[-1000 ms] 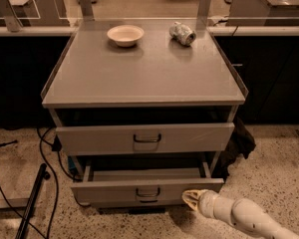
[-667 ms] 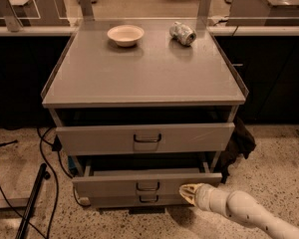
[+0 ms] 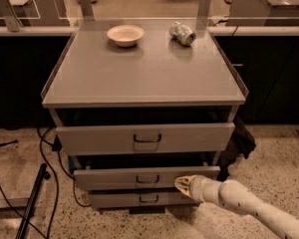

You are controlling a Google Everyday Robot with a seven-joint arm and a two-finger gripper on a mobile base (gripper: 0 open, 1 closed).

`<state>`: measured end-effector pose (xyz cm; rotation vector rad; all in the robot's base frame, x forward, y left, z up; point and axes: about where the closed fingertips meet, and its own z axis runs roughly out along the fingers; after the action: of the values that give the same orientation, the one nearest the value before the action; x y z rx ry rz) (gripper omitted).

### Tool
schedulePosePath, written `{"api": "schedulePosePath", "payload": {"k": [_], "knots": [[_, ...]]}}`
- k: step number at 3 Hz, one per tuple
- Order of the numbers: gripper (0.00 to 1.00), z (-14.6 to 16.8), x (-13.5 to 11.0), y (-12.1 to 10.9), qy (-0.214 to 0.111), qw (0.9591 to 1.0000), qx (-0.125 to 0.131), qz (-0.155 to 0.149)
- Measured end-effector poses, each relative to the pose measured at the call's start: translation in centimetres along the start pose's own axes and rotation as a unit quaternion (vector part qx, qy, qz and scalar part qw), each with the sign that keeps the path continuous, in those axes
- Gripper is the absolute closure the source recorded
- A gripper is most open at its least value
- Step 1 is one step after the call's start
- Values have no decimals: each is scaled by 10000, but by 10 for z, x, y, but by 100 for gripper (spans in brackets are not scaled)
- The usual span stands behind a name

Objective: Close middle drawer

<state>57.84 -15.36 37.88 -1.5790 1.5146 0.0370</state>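
The grey cabinet (image 3: 139,78) has three drawers. The middle drawer (image 3: 109,178), a low grey front panel with a small loop handle (image 3: 147,179), stands out a little from the cabinet, less far than the top drawer (image 3: 99,138) above it. My gripper (image 3: 182,184) comes in from the lower right on a white arm (image 3: 239,200). Its tip rests against the middle drawer's front panel, just right of the handle. The fingers look pressed together and hold nothing.
A white bowl (image 3: 125,34) and a crumpled can (image 3: 182,33) lie on the cabinet top. The lowest drawer (image 3: 114,199) shows under the middle one. Black cables (image 3: 45,183) and a dark pole (image 3: 32,203) lie on the floor at left. A dark cloth (image 3: 239,143) hangs at the right.
The middle drawer has slid inward toward the cabinet, with my gripper following against its front. The lowest drawer's front now shows beneath it.
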Motion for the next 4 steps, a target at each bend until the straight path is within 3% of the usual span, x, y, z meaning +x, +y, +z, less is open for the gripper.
{"api": "schedulePosePath", "payload": {"k": [2, 4], "knots": [[100, 18, -4, -16, 9, 10000, -36, -83], [100, -1, -7, -4, 136, 9990, -393, -152]]}}
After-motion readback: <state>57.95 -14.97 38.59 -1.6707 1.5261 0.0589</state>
